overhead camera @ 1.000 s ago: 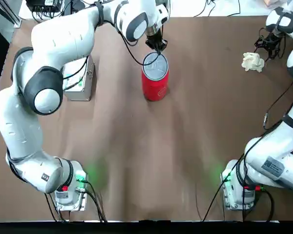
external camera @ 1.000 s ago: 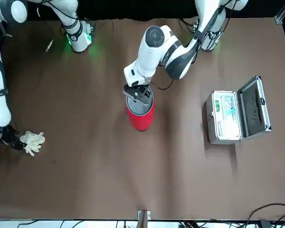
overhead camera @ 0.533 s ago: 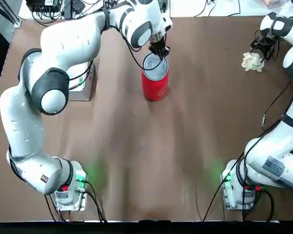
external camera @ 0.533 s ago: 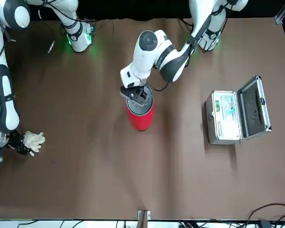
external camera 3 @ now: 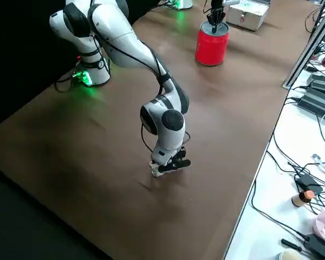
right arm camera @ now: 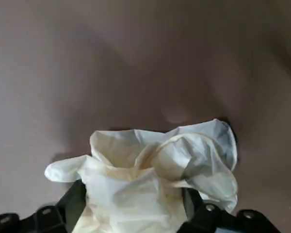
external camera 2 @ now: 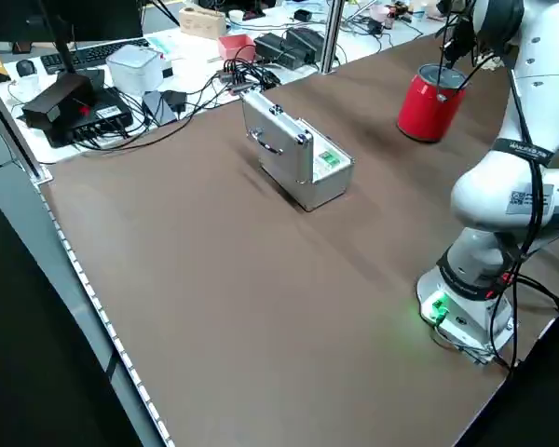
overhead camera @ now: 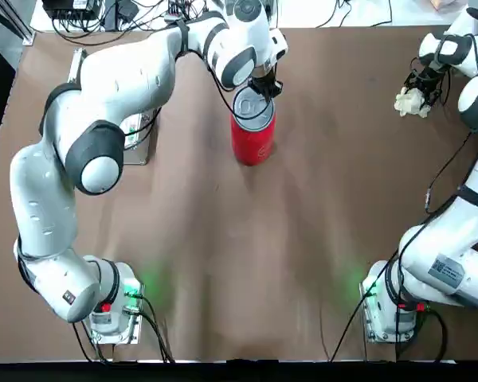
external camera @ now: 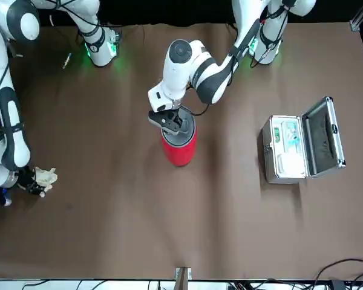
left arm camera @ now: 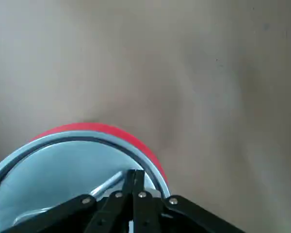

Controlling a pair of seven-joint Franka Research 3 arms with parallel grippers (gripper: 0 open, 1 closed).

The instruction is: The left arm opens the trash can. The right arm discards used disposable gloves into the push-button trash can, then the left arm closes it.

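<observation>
The left tool (overhead camera: 264,87), clenched, presses the trash can (overhead camera: 253,131) lid, unopened; well right of it, the right tool (right arm camera: 131,213) straddles the gloves (right arm camera: 150,170), ungrasped.

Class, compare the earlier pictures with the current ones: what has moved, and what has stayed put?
The right gripper has closed in over the gloves. The left gripper slid slightly across the trash can lid, fingers shut. Can, gloves and silver case stayed put.

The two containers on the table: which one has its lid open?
The silver metal case, lid hinged up. The red trash can is lidded, with the left gripper on top.
</observation>
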